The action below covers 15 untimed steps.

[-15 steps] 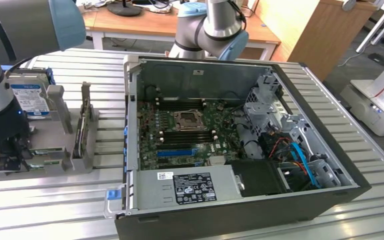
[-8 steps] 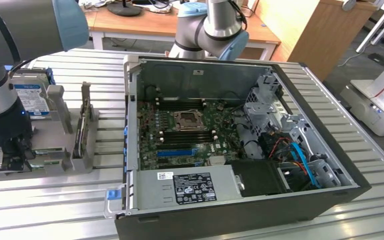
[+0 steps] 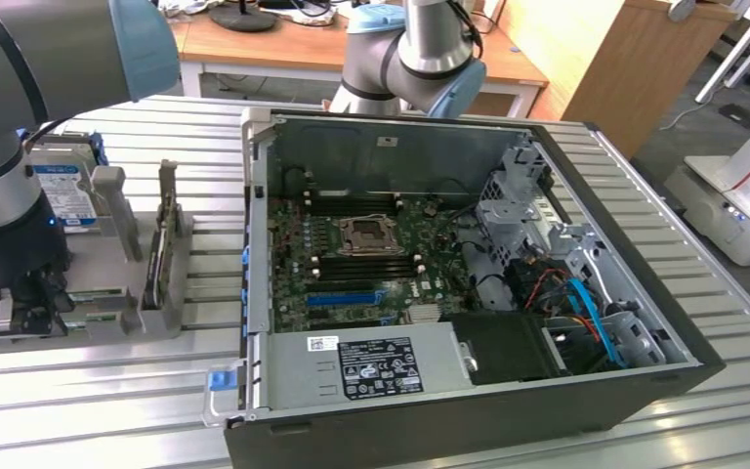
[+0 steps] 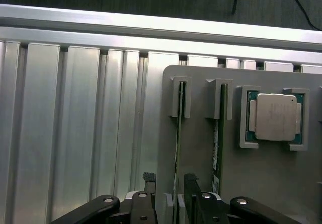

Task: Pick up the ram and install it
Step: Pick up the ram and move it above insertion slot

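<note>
Just beside an open computer case (image 3: 479,430), towards the exterior view's left, the robot arm reaches down so that its gripper (image 3: 23,308) sits low over a grey parts holder (image 3: 102,327) on a ribbed metal table (image 3: 89,410). A hard drive (image 3: 62,191) with a blue and white label stands upright in the holder behind the arm. From the wrist view, the gripper (image 4: 169,178) has its jaws spread apart, one dark finger on each side of the ram (image 4: 177,133). That thin green stick stands on edge in a slot of the holder (image 4: 198,148) and nothing clamps it. A second stick (image 4: 218,133) stands in the neighbouring slot, outside the fingers. Beyond it, a square silver processor (image 4: 274,117) lies flat in its own recess.
</note>
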Motion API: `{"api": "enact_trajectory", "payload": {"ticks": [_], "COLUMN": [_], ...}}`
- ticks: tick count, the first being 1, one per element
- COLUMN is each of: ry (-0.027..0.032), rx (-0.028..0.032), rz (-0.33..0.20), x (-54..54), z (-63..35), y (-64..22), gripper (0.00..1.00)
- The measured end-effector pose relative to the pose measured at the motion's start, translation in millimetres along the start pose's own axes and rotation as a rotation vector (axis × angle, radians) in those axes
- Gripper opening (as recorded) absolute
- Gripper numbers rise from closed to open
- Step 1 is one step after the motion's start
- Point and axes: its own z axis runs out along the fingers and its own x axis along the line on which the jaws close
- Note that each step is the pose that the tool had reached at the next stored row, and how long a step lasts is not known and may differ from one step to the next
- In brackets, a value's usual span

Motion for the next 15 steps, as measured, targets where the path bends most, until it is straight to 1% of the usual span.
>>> {"api": "enact_trajectory", "payload": {"ticks": [9, 15], "ry": [-0.0026, -0.0027], "rx": [0.0003, 0.0003], "rz": [0.0, 0.0], "x": [-1.2, -1.5], "z": [2.6, 2.8], "y": [-0.7, -0.8], "gripper": [0.36, 0.36]}}
